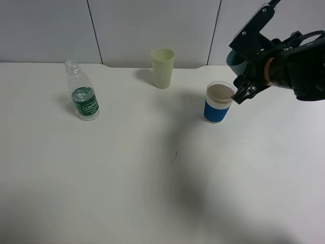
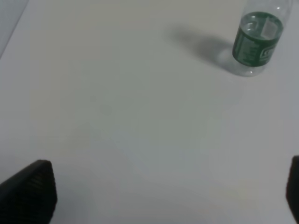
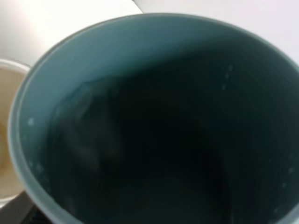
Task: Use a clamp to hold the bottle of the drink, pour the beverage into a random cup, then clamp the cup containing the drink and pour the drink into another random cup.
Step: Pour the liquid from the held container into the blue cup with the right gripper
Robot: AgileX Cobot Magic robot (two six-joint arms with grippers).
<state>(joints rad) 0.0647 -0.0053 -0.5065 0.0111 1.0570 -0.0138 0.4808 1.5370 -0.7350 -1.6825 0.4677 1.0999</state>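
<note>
- The table (image 1: 101, 193) before me is a plain, matte white top that fills the scene from the near edge to the far wall.
- Its far edge runs from left to right, with a small step (image 1: 105, 64) left of the middle.
- Behind it stands a pale grey wall (image 1: 45, 30) of flat panels, parted by two thin dark seams (image 1: 94, 30), one left and one right of the middle.
- A thin curved dark mark (image 1: 174, 156) lies on the top near the middle.
- The light I see is soft and even; a broad dim shadow (image 1: 213, 203) spreads over the near right of the top.
</note>
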